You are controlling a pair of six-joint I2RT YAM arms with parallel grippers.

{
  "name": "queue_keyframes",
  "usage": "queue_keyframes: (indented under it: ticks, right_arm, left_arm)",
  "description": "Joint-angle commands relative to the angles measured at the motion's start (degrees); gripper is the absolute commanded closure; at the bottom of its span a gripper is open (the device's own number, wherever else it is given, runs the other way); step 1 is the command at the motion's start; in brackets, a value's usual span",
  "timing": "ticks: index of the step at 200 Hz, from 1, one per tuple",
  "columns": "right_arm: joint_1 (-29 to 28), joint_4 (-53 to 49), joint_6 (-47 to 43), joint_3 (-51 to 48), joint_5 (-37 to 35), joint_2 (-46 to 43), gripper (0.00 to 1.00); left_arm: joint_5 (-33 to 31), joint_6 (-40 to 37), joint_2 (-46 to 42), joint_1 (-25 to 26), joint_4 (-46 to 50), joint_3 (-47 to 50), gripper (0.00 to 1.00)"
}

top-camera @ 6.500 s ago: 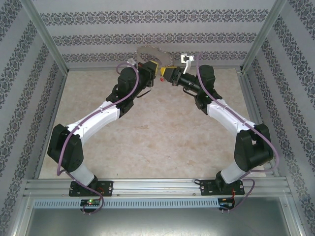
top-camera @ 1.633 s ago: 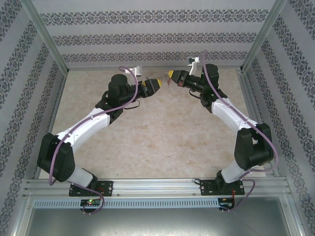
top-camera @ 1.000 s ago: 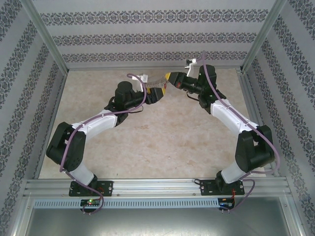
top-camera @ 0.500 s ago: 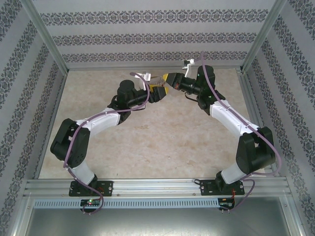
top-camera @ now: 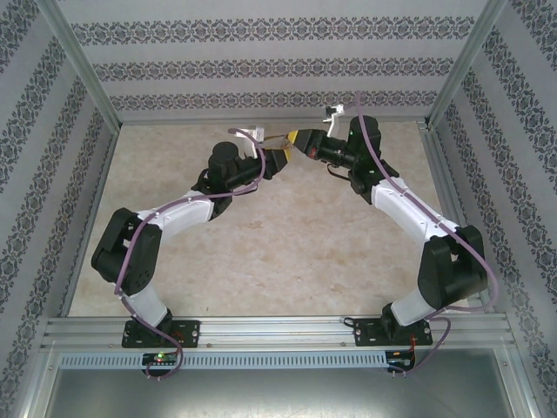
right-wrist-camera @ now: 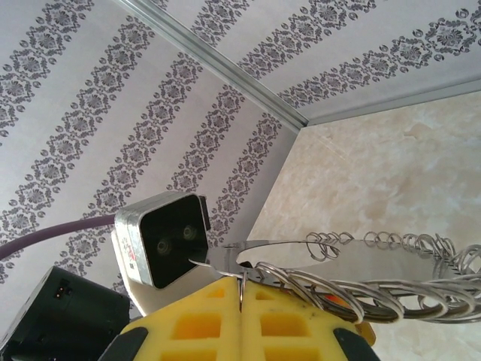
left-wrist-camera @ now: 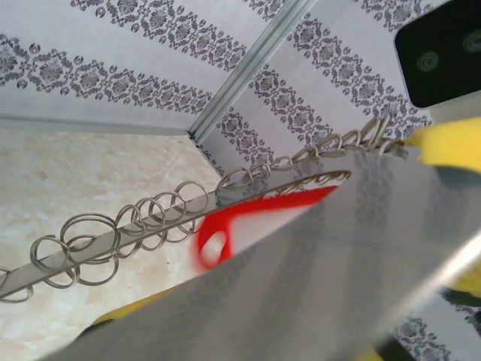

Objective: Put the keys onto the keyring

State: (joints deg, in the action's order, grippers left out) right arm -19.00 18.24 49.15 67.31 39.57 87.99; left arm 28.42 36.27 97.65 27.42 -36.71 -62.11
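The right gripper (right-wrist-camera: pixel 241 295) is seen clamped shut on the keyring (right-wrist-camera: pixel 391 289), which is held over the far end of the table (top-camera: pixel 287 252). The red key (left-wrist-camera: pixel 252 213) tag is pictured just beside the loop, at the left gripper (top-camera: pixel 278 157). Whether that gripper's jaws are open or closed cannot be told.

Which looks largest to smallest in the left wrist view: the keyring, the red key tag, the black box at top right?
1. keyring, crossing the frame.
2-3. red key tag and black box: alike in size, box cut off; unranked.
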Motion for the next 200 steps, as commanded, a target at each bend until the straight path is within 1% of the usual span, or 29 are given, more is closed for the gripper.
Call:
queue_keyframes:
  ticks: [1,9,75,119,162,200]
  right_arm:
    - [-0.13,1.93,-1.12,-0.36,-0.03,-2.22,1.0]
    - [-0.07,1.93,-1.15,-0.48,-0.1,-2.21,1.0]
    - [0.46,1.86,-1.49,-0.47,-0.52,-2.9,1.0]
    - [1.59,1.7,-1.51,-1.95,-0.74,-4.29,1.0]
    - [2.28,1.34,-1.51,-3.16,-0.28,-5.36,1.0]
    - [2.8,1.05,-1.95,-4.63,-0.41,-5.76,1.0]
  left_arm:
    - [-1.65,-0.52,-2.09,0.35,-3.32,0.36,0.95]
    - [-1.71,-0.57,-2.32,0.37,-3.35,0.48,1.0]
    - [-3.55,-1.64,-4.82,0.37,-3.42,2.59,1.0]
    - [-6.75,-2.8,-6.79,-0.42,-2.02,4.01,1.0]
    - [-11.18,-3.86,-8.53,-1.5,-0.05,5.43,1.0]
    - [-12.78,-3.84,-9.75,-2.71,-0.11,6.29,1.0]
